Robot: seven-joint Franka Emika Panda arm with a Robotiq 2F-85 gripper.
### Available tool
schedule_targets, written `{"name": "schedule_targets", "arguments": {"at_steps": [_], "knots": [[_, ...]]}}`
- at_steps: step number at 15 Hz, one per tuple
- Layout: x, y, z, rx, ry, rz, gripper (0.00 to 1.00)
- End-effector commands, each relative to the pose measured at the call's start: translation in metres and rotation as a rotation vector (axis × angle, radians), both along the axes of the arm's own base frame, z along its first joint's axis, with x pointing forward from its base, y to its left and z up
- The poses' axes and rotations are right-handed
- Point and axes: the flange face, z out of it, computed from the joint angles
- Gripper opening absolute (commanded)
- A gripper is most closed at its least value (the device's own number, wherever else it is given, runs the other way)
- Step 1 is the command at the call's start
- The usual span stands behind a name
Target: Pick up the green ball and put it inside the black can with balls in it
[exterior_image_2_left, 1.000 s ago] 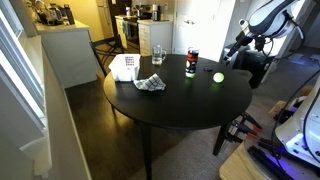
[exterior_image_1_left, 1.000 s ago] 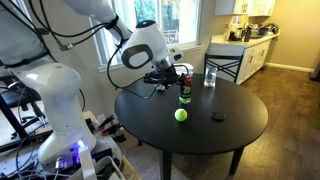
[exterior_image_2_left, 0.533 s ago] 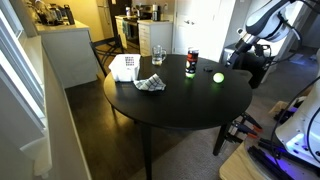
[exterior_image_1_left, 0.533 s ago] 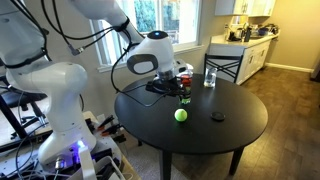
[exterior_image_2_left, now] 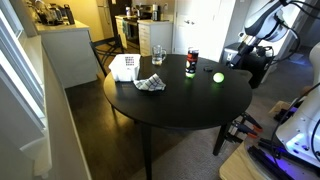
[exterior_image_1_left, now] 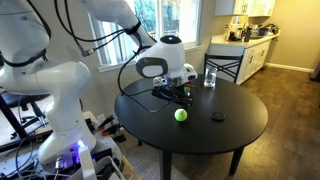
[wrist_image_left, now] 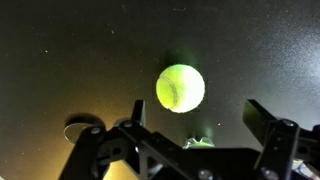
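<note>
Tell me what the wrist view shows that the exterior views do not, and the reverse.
Only the wrist view: the gripper seen close, its jaws spread open. Only the exterior views: the clear drinking glass and the white robot arm. Both: the slim black can, the flat small black disc and the bright yellow-green round ball lying free on the dark round table.
</note>
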Motion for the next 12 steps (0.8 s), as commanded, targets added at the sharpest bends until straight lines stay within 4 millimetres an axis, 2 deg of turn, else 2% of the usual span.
{"name": "schedule_targets", "arguments": {"at_steps": [1, 7, 12], "knots": [[0.002, 0.001, 0.000, 0.001, 0.001, 0.003, 1.00], [0.003, 0.002, -0.001, 0.001, 0.007, 0.007, 1.00], [0.015, 0.018, -0.009, 0.026, 0.053, 0.027, 1.00]]}}
